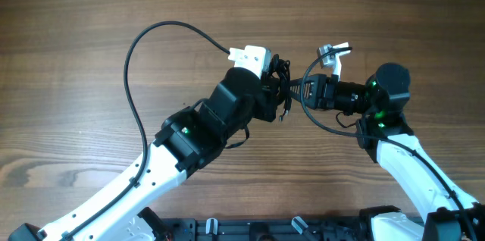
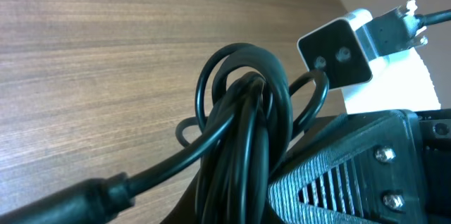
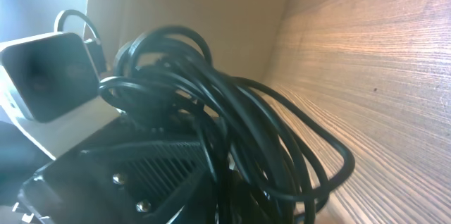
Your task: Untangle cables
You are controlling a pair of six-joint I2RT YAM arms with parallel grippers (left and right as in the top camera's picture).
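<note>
Cables [image 1: 282, 76] form one knotted bundle, apparently lifted clear of the worktop [image 1: 76, 29]. It sits directly between the left gripper [image 1: 274, 82] and right gripper [image 1: 301, 88]. Both are clamped narrow on it, facing each other. Separation axis runs left-right; neither arm is nearer.

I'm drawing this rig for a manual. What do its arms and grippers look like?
Both the left arm and right arm have white links with bulky black joint housings, small green lights glowing on them. A thin black wire loops from the left one. The fingers are black ribbed plastic with silver screws, with a white boxy piece near each wrist.
</note>
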